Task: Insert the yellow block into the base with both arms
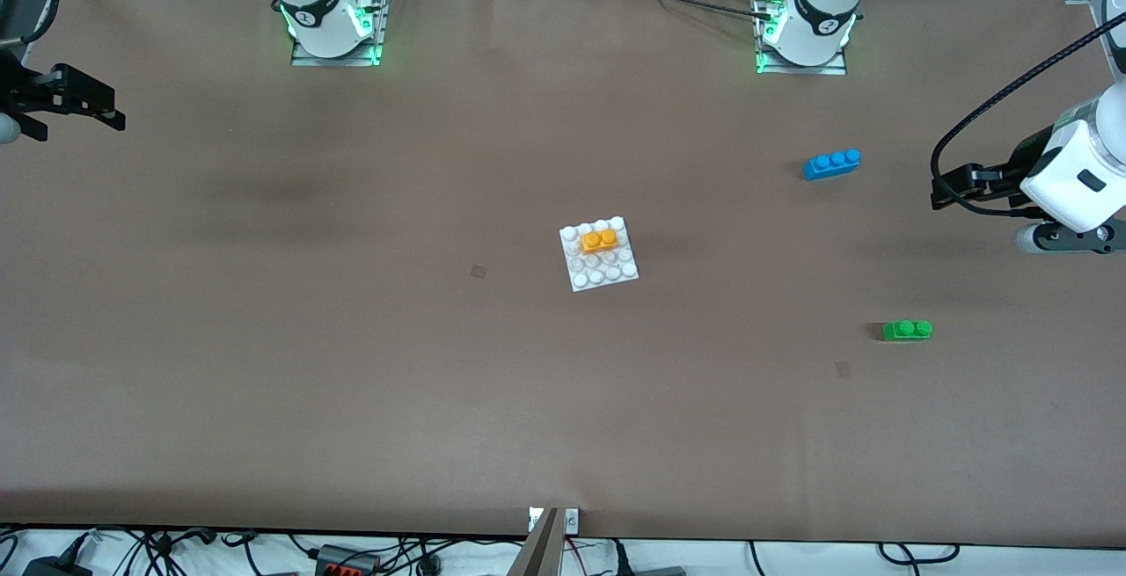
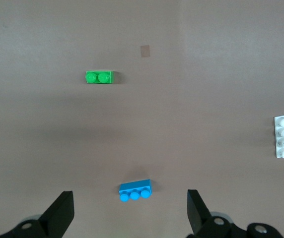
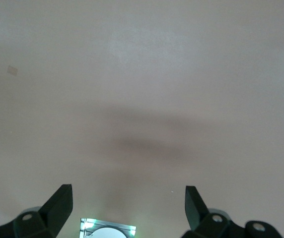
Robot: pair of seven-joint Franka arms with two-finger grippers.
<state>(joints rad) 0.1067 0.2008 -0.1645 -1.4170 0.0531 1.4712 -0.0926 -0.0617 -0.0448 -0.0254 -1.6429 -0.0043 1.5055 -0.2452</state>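
The yellow block (image 1: 599,240) is seen sitting on the base (image 1: 581,277), mid-table, approx. in the plate's second stud row counted from the robots' side. It looks seated, studs up, though how fully it is pressed home can't be told from above. The insert step is judged done or nearly so; what is in hand now looks like the pull-back phase.

The left gripper (image 2: 130,213) is held up over the left arm's end of the table, fingers spread wide, nothing between them. From its wrist cam the blue brick (image 2: 135,189) is seen just ahead of the fingertips, the green brick (image 2: 99,77) farther out, and the base w/ the block only at the frame edge, well off to one side. Neither brick is touched.

The right gripper (image 3: 128,210) is parked over the right arm's end of the table, also spread open and empty. Only bare tabletop (image 3: 147,89) and its own shadow are found under it; no task item is near.

Next move, as judged: if the block is not fully down, one gripper would need to be brought back over the base for a straight downward press while the plate is steadied by the other. Otherwise nothing more is needed; both arms can be left waiting.
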